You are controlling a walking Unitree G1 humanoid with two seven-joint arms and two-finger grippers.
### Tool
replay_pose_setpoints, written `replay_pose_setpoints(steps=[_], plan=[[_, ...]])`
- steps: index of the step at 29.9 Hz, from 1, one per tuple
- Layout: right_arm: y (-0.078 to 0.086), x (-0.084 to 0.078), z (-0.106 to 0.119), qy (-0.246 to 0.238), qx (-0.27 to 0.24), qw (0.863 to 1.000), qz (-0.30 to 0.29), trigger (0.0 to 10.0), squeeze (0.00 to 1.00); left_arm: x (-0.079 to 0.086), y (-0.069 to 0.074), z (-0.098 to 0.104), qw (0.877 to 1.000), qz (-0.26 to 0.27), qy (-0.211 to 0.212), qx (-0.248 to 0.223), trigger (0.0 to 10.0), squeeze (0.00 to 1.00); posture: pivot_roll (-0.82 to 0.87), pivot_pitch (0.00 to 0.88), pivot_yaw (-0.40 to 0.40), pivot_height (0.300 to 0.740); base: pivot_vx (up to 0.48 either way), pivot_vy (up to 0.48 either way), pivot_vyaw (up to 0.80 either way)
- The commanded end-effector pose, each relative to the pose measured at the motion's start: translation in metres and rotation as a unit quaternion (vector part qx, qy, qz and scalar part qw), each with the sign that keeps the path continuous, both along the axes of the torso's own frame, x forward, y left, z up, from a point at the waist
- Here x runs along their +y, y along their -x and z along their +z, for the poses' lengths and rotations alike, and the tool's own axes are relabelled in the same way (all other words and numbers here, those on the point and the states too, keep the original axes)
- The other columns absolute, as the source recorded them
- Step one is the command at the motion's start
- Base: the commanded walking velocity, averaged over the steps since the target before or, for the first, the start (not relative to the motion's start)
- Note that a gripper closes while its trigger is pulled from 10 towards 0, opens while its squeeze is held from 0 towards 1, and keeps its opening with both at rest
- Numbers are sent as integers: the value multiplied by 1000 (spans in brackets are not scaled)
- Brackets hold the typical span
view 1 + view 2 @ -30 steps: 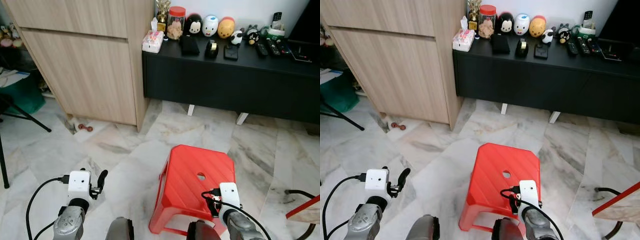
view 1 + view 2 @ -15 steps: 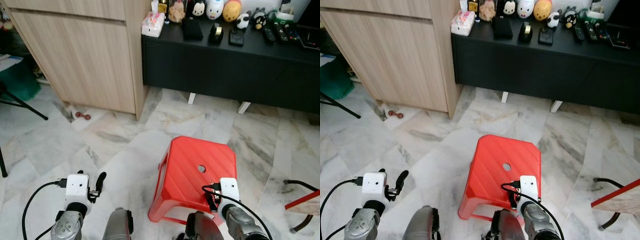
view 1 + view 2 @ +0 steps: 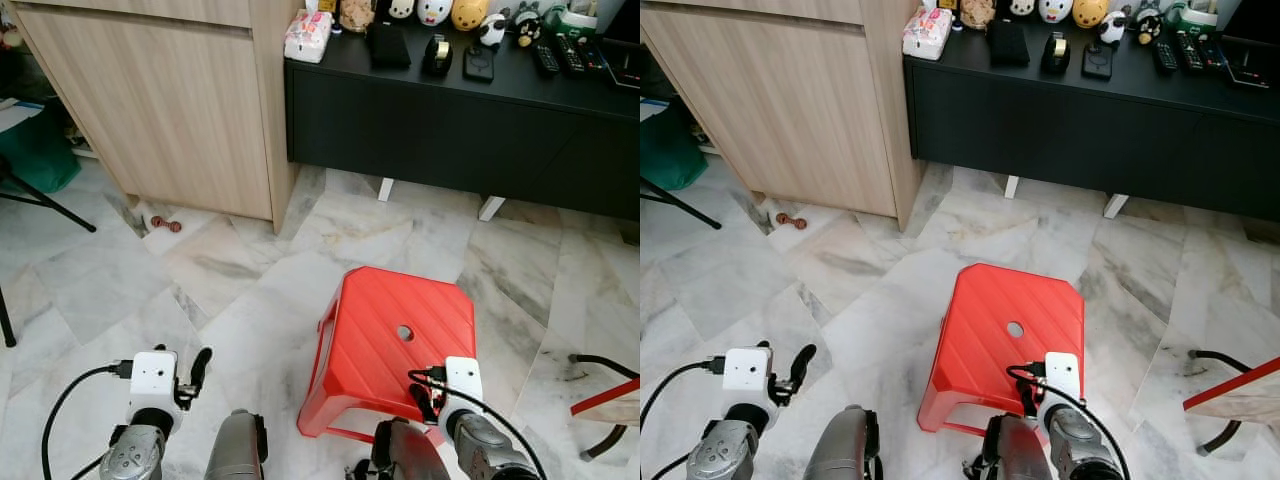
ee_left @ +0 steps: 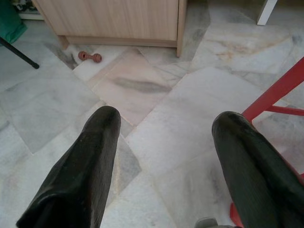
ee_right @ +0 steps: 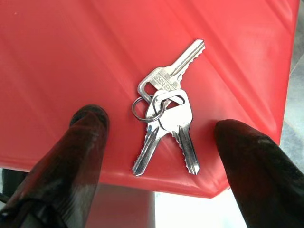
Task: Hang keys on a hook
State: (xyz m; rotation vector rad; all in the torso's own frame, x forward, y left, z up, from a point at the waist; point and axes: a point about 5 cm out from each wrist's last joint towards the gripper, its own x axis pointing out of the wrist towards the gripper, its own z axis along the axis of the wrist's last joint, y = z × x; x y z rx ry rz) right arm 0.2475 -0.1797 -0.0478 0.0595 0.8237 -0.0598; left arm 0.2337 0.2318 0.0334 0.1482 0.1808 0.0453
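A small bunch of silver keys (image 5: 164, 118) on a ring lies flat on the red plastic stool (image 3: 390, 340), close to its near edge. My right gripper (image 5: 159, 124) is open just above that edge, with one black finger on each side of the keys and neither touching them. In the eye views the right wrist (image 3: 460, 378) sits low over the stool's near right corner. My left gripper (image 4: 166, 118) is open with nothing in it, held low over the marble floor to the left of the stool (image 4: 280, 90).
A light wooden cabinet (image 3: 170, 100) stands at the back left. Beside it, a low black console (image 3: 450, 130) carries toys and remotes. A small brown object (image 3: 166, 224) lies on the floor by the cabinet. A red-edged item (image 3: 605, 400) with curved black legs stands at the right.
The camera has shifted, so the cabinet and console sit higher in the picture. Both arms stay low in much the same pose.
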Motion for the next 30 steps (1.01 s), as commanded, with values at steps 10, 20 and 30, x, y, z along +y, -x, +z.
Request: replay_pose_setpoints(steps=[10,20,30], plan=[[38,-1,-25,4,90,996,2,0,0,2,0,0,1000,-4,-5,10,10000,0,228,243,-70,641,0,0,0],[44,-6,-28,4,96,995,-1,0,0,3,-6,2,1000,-8,-9,7,10000,0,230,232,-64,641,0,0,0],[44,-6,-28,0,88,996,-4,0,0,4,-8,3,1000,-8,-10,6,10000,0,236,221,-63,641,0,0,0]])
